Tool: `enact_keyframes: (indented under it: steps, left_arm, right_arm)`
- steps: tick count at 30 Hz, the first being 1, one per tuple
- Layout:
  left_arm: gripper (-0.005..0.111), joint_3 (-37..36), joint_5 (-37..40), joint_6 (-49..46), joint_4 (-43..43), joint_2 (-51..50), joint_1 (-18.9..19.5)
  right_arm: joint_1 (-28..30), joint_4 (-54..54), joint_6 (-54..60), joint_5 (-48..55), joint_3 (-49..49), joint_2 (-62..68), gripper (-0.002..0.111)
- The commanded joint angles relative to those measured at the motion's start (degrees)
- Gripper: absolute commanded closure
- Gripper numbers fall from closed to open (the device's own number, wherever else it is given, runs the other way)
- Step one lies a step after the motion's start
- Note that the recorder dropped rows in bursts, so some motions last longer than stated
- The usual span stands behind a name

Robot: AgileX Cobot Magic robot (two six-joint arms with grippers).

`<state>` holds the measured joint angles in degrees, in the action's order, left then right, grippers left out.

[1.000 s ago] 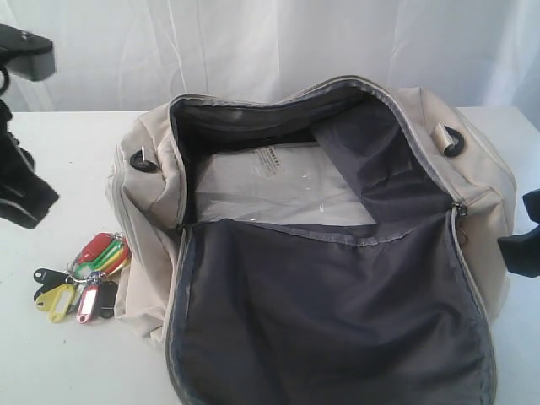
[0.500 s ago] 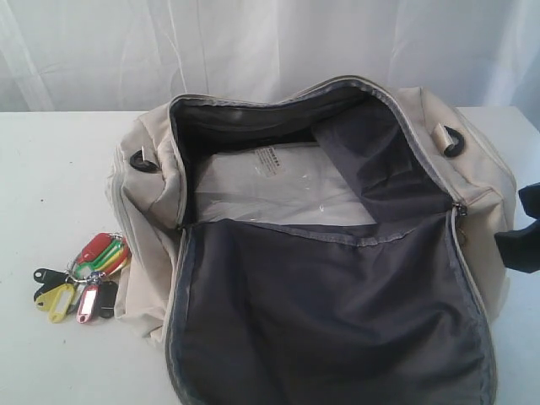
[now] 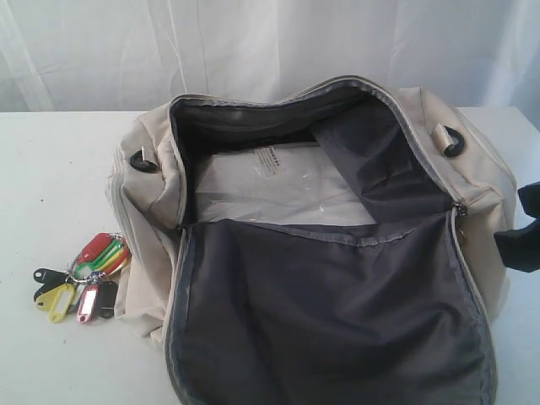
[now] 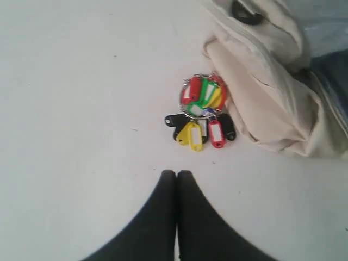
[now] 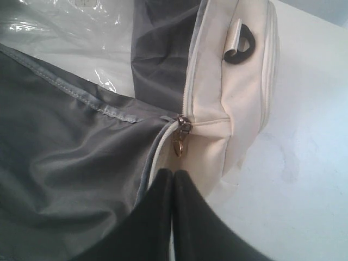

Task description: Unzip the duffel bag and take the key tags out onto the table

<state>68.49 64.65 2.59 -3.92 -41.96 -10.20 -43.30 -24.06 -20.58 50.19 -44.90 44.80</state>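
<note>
Left arm has withdrawn out of the wide view since a second ago; the bag is unzipped and the tags are out.
Nearest, the dark grey lining [image 3: 321, 321] of the large cream fabric duffel bag [image 3: 152, 211] folds open toward the viewer. Beside its left end, the bunch of small red, yellow, green and black plastic key tags [image 3: 89, 274] lies on the plain white tabletop [image 3: 51, 186]. The black left pincer [image 4: 176, 175] is drawn back well away from them, jaws pressed together and empty. The black right pincer [image 5: 173, 173], also closed on nothing, is held well clear of the brass zip pull [image 5: 178, 145]. Further in lies a clear plastic packet [image 3: 270, 190]; behind hangs a white curtain [image 3: 253, 42]. Likely risk: the right pincer snagging fabric if it lowers again, dragging the bag into the tags.
</note>
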Motion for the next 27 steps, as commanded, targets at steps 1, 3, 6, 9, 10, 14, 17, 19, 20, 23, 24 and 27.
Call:
enact_keyframes:
  steps: [1, 3, 6, 9, 10, 14, 17, 19, 20, 23, 24, 27]
  left_arm:
    - [0.107, 0.2, 2.6, 0.1, 0.0, 3.2, 8.3]
    - [0.107, 0.2, 2.6, 0.1, 0.0, 4.3, 9.9]
    - [0.107, 0.2, 2.6, 0.1, 0.0, 6.4, 10.4]
    - [0.107, 0.2, 2.6, 0.1, 0.0, 8.8, 10.4]
    - [0.107, 0.2, 2.6, 0.1, 0.0, 9.7, 10.4]
    - [0.107, 0.2, 2.6, 0.1, 0.0, 15.3, 10.4]
    - [0.107, 0.2, 2.6, 0.1, 0.0, 20.2, 10.4]
    - [0.107, 0.2, 2.6, 0.1, 0.0, 22.9, 10.4]
    - [0.107, 0.2, 2.6, 0.1, 0.0, 24.2, 10.4]
    - [0.107, 0.2, 2.6, 0.1, 0.0, 27.1, 10.3]
    - [0.107, 0.2, 2.6, 0.1, -0.3, 28.1, 10.1]
    - [0.107, -0.4, 2.3, 0.1, -0.5, 31.4, 9.7]
  right_arm:
    - [-0.2, 0.0, -0.3, -0.6, 0.3, -0.3, 0.108]
    - [-0.2, 0.0, -0.3, -0.6, 0.3, -0.3, 0.108]
    - [-0.2, 0.0, -0.3, -0.6, 0.3, -0.3, 0.108]
    - [-0.2, 0.0, -0.3, -0.6, 0.3, -0.3, 0.108]
    - [-0.2, 0.0, -0.3, -0.6, 0.3, -0.3, 0.108]
    - [-0.2, 0.0, -0.3, -0.6, 0.3, -0.3, 0.108]
    - [-0.2, 0.0, -0.3, -0.6, 0.3, -0.3, 0.108]
    - [-0.2, 0.0, -0.3, -0.6, 0.3, -0.3, 0.108]
    - [-0.2, 0.0, -0.3, -0.6, 0.3, -0.3, 0.108]
    - [-0.2, 0.0, -0.3, -0.6, 0.3, -0.3, 0.108]
    - [-0.2, 0.0, -0.3, -0.6, 0.3, -0.3, 0.108]
    - [-0.2, 0.0, -0.3, -0.6, 0.3, -0.3, 0.108]
